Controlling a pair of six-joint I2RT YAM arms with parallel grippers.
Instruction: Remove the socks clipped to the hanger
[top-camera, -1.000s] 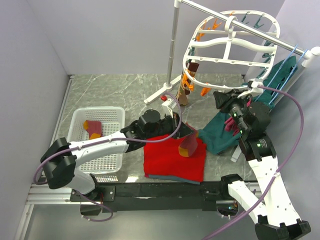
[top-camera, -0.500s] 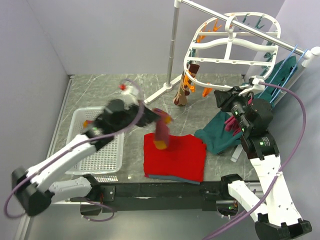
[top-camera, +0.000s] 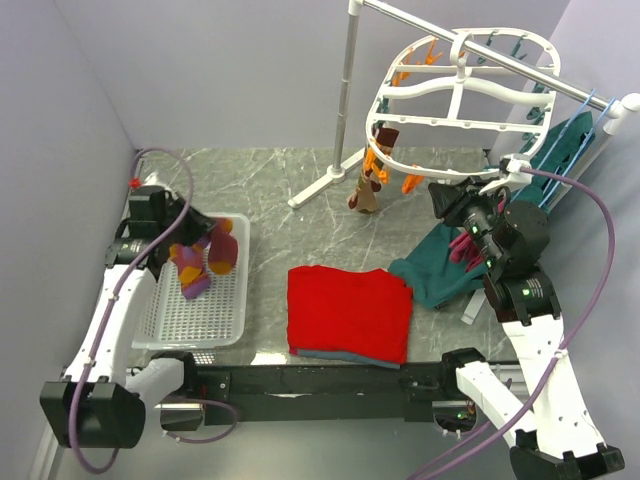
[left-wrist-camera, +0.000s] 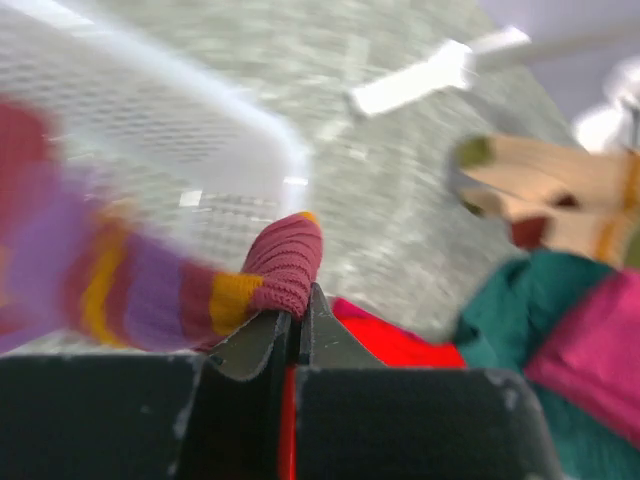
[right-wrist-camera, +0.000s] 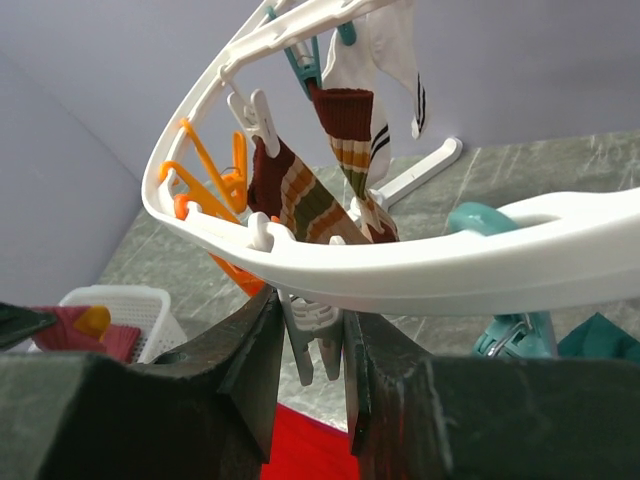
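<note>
My left end effector (top-camera: 200, 242) is shut tight, its fingers pinching the end of a maroon sock (left-wrist-camera: 287, 262) with purple and yellow stripes. In the wrist view the sock trails off to the left of the fingers. From above, the end effector hangs over the white basket (top-camera: 236, 300). The wrist view is smeared, so I can't say whether the second sock shape (top-camera: 190, 275) just below is a separate sock in the basket or part of the held one. The red cloth (top-camera: 350, 312) lies flat on the surface (top-camera: 270, 190), well to this end effector's right.

My right end effector (right-wrist-camera: 312, 312) is partway closed on a white peg (right-wrist-camera: 318, 352) dangling from the hanger (right-wrist-camera: 470, 262), whose rim crosses just above the fingers. Beyond the rim, a brown striped sock (right-wrist-camera: 300, 205), a maroon striped sock (right-wrist-camera: 350, 130) and a whitish sock (right-wrist-camera: 395, 50) hang clipped.
</note>
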